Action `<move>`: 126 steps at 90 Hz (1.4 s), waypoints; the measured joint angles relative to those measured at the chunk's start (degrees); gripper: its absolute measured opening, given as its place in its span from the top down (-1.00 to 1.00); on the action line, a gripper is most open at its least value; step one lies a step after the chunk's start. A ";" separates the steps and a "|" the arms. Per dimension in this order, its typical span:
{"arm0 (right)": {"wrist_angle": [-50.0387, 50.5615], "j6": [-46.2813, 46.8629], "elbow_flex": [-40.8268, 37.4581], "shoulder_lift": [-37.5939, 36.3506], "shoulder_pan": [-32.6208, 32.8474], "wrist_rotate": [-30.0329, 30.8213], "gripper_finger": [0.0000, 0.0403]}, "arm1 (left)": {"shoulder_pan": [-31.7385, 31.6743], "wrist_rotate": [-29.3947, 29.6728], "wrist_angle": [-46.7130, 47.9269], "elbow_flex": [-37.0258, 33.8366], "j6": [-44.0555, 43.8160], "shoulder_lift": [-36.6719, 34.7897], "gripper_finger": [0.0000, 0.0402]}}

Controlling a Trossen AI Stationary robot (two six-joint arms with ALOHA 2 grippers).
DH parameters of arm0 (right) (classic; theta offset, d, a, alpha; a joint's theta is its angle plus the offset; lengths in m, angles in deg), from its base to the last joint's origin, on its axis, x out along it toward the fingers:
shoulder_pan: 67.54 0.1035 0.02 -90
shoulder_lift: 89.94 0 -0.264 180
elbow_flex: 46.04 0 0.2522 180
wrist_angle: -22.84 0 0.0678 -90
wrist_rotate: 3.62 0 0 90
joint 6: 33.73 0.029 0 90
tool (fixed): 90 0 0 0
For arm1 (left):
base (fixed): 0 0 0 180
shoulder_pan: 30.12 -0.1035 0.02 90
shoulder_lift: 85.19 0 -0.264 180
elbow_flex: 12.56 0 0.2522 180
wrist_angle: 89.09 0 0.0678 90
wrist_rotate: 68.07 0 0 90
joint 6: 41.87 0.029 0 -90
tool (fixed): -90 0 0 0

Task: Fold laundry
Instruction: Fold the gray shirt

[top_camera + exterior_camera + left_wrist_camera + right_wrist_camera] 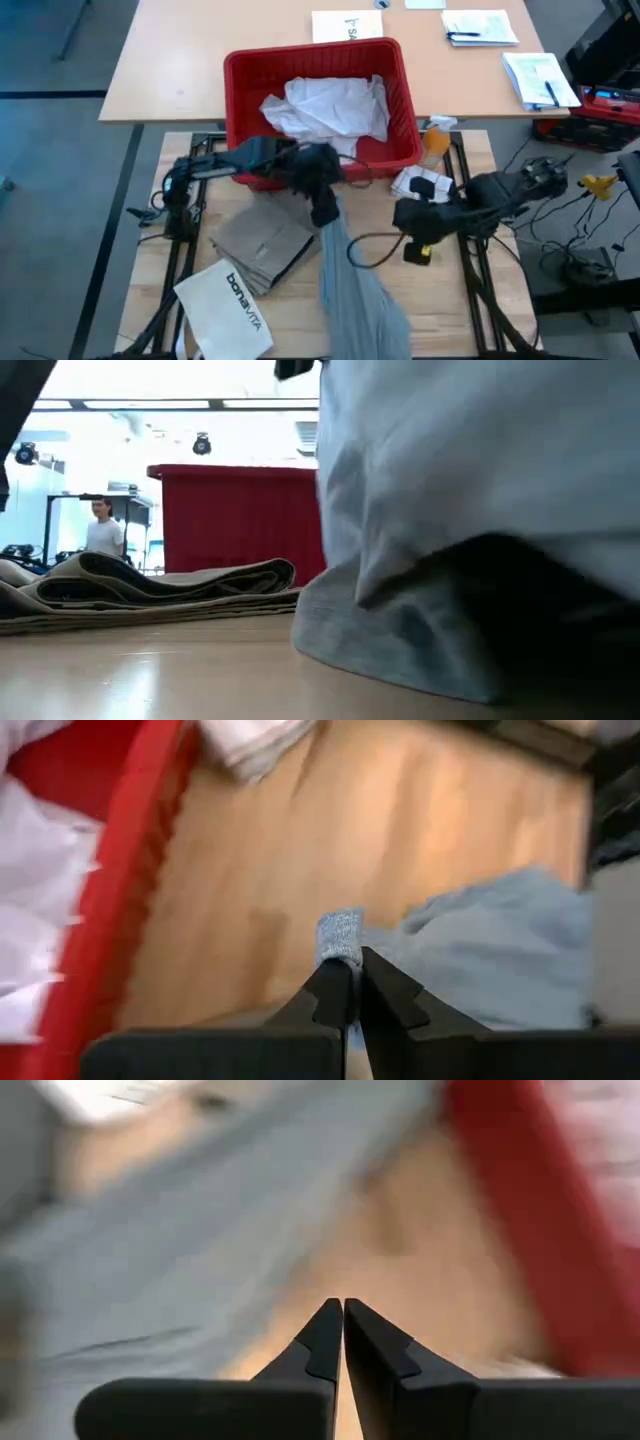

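While the left gripper (323, 205) sits at the centre of the high view, just below the red basket (400, 95), its 2 fingers (335, 1000) are pressed together on a small fold of the grey T-shirt (355, 285), as the left wrist view shows. From that pinch the T-shirt runs down toward the lower centre of the frame and bunches on the wooden table (470, 320); in the low view it fills the right half, hanging from above onto the tabletop. The right gripper (402, 214) lies right of centre, near the T-shirt, its fingers (325, 1342) closed with nothing between them. The folded khaki-tan piece (262, 243) lies left of the T-shirt, with the white bonavita bag (228, 305) at lower left. The white shirt (330, 110) is heaped inside the basket.
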 joint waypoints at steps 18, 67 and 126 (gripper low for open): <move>-27.67 6.02 -25.45 -9.50 -5.52 -11.69 1.00 | -6.65 -11.65 -4.80 -13.44 5.19 -0.73 1.00; -63.19 3.25 -48.64 7.55 -7.67 -14.53 0.72 | -6.09 -14.93 -25.22 -37.14 -7.08 -9.16 1.00; -69.39 4.36 -56.36 13.41 -15.09 -4.99 1.00 | -4.56 -14.71 -24.85 -38.45 -13.41 -11.28 1.00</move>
